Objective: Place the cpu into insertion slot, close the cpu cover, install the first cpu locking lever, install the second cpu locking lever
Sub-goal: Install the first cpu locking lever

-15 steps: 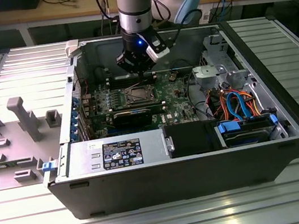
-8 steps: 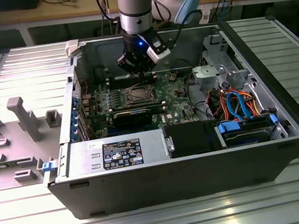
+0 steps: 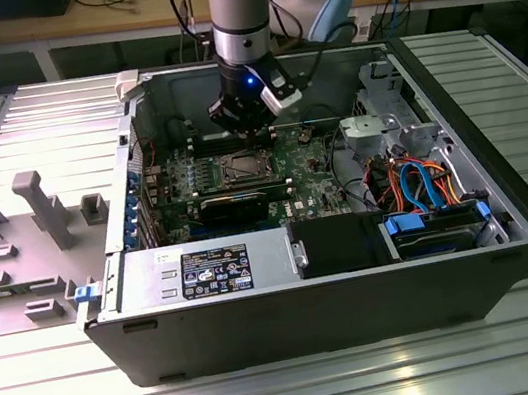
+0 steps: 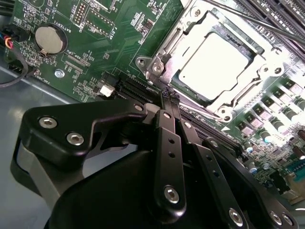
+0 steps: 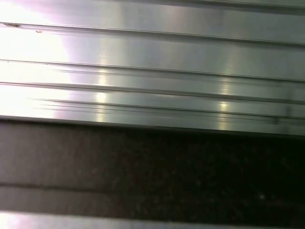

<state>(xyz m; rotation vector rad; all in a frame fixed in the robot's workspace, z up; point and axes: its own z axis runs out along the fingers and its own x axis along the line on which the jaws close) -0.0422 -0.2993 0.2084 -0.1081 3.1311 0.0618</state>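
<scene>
Second wrist view: gripper [image 4: 170, 98], fingers pressed together w/ nothing between, sits just off the cpu cover's [image 4: 190, 38] near corner (cpu [image 4: 214, 64] already seated inside).

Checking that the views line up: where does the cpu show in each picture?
Exterior view: the cpu lies in the socket at the middle of the motherboard, just below the gripper.
Second wrist view: the cpu is the bright square inside the cpu cover, just beyond the gripper.
First wrist view: not in it.
Shared landmark: the green motherboard.
</scene>
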